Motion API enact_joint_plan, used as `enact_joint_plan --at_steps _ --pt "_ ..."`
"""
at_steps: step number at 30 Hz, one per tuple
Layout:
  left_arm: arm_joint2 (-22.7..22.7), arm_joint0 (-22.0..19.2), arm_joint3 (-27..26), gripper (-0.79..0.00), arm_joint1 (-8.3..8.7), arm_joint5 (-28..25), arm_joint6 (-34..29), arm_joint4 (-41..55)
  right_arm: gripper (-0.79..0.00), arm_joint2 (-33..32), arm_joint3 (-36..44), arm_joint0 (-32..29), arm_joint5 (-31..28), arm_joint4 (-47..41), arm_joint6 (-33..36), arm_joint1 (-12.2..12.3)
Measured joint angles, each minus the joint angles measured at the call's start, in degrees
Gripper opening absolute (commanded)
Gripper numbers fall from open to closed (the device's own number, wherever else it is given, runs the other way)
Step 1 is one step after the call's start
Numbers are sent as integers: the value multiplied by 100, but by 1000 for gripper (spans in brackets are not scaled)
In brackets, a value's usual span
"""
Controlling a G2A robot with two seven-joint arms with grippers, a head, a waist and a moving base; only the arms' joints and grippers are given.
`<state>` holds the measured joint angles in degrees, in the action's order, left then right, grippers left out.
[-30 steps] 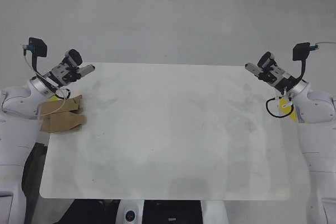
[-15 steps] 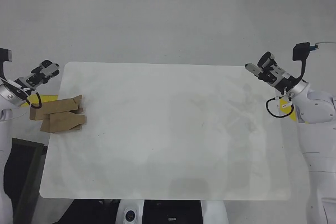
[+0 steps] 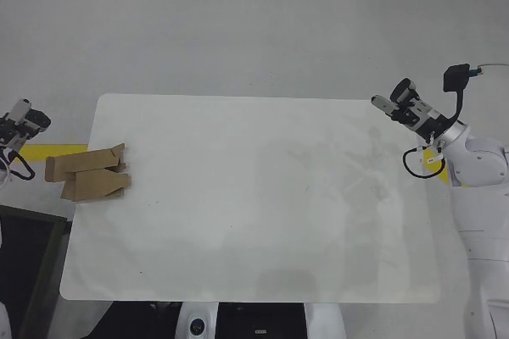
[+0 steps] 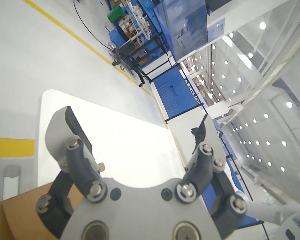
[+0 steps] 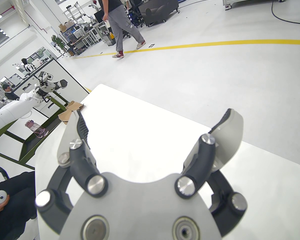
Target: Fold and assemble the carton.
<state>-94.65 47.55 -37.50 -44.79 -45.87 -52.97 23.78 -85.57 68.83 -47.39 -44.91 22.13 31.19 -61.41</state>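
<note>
Overhanging edge of table (image 3: 254,212): carton (image 3: 89,175).

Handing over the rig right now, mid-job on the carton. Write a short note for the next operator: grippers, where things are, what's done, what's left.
Left gripper: open and empty, off the table's left side, out beyond the carton.
Right gripper: open and empty, at the table's far right corner.
Carton: lies flat at the left edge of the table, partly overhanging it. Neither gripper touches it.
Done: no assembly visible; the carton is not erected.
Left: grasp it, then do all the folding and assembling.
</note>
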Motion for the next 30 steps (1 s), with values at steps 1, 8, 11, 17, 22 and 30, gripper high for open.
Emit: enact_joint_plan --at_steps 1,8,11,17,22,30 --pt "-28 2 84 0 9 -1 33 16 0 0 0 0 0 0 0 0" --pt "-175 33 651 0 47 101 272 184 0 0 0 0 0 0 0 0" --pt "-205 78 838 0 61 75 443 123 0 0 0 0 0 0 0 0" --pt "-283 168 1215 0 36 246 640 409 0 0 0 0 0 0 0 0" --pt "-189 219 1486 0 34 381 1083 33 0 0 0 0 0 0 0 0" --pt "-33 314 1643 0 -4 653 1648 -409 0 0 0 0 0 0 0 0"
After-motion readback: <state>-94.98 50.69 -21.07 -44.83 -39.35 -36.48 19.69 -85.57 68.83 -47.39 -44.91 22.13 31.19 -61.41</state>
